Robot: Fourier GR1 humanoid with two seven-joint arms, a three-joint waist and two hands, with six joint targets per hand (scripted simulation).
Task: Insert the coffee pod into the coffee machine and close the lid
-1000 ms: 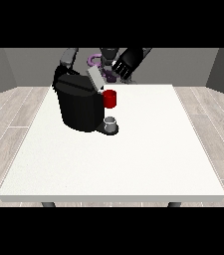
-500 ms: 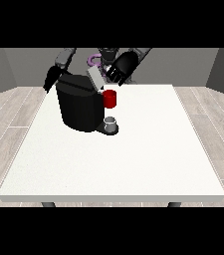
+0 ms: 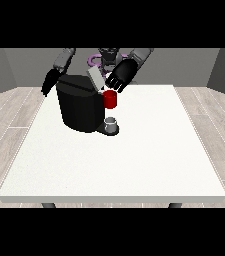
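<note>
centrally, black coffee machine (image 3: 80,107) on white desk (image 3: 134,160), lid (image 3: 96,78) raised; hand at view's right (image 3: 121,76) just above, fingers spread. hand at view's left (image 3: 49,83) beside machine, fingers indistinct.

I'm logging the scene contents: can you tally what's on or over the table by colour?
Black: 3, the coffee machine and two robot hands, one at the view's right, one at the view's left
Red: 1, the machine's red part
Grey: 2, the lid and the cup
White: 1, the table
Total: 7
</note>
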